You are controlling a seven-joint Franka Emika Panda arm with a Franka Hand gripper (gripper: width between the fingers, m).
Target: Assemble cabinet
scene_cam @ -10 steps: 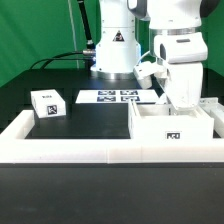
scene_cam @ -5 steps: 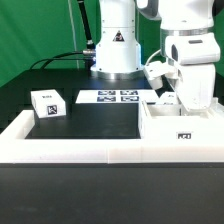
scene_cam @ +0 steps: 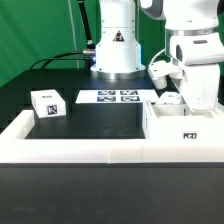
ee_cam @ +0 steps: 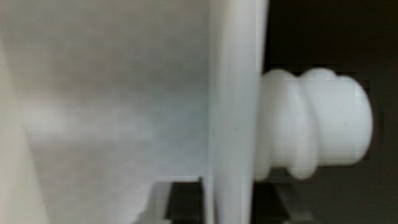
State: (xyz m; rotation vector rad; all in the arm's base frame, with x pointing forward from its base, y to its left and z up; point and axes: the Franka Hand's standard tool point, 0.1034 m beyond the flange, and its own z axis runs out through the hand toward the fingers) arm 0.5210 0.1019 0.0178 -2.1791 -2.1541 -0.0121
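The cabinet's large open box body (scene_cam: 184, 127) stands at the exterior view's right, against the front rail. My gripper (scene_cam: 194, 106) reaches down into it from above, fingertips hidden behind its rim. In the wrist view my gripper (ee_cam: 231, 206) is shut on a thin upright white wall of the body (ee_cam: 231, 90), with a dark finger (ee_cam: 187, 205) on each side. A ribbed round white knob (ee_cam: 320, 125) sits beside that wall. A small white tagged block (scene_cam: 47, 103) lies on the black table at the left. Another small white piece (scene_cam: 167, 98) shows just behind the body.
The marker board (scene_cam: 118, 97) lies flat at the back centre, before the robot base (scene_cam: 115, 50). A long low white border rail (scene_cam: 80, 150) runs along the front, with a side arm at the left (scene_cam: 18, 127). Green curtain behind.
My gripper and the cabinet body have slid together toward the exterior view's right, along the front rail. The small block at the left has not moved.
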